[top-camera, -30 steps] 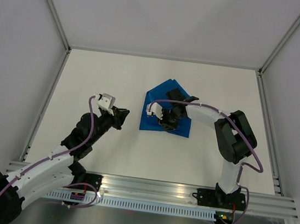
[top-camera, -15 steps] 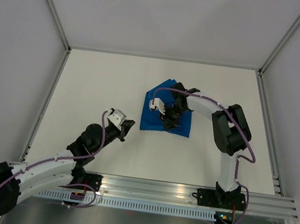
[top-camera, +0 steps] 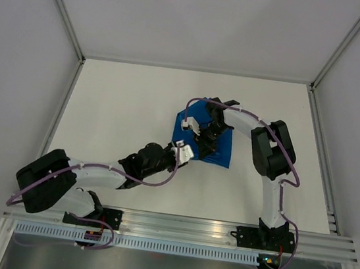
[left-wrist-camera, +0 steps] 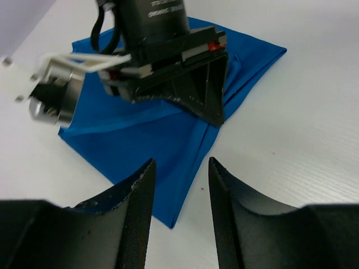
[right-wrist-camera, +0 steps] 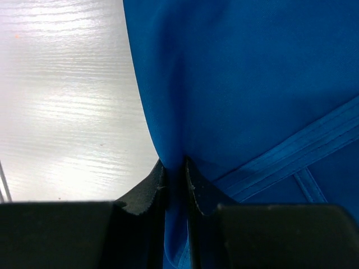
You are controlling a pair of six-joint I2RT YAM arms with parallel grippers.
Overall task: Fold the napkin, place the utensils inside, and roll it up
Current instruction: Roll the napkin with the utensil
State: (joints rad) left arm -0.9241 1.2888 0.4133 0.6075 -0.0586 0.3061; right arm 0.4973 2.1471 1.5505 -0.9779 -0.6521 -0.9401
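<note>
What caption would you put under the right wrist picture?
The right gripper pinches a fold of the blue napkin on the white table.

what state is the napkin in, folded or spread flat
Folded: the napkin lies in overlapping layers, and the right hand pinches one fold.

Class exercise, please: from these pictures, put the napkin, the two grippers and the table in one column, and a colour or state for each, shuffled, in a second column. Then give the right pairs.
Column one
1. napkin
2. left gripper
3. right gripper
4. table

Column two
A. shut on a fold of cloth
B. white
C. blue, folded over on itself
D. open, holding nothing

Pairs: 1-C, 2-D, 3-A, 4-B
</note>
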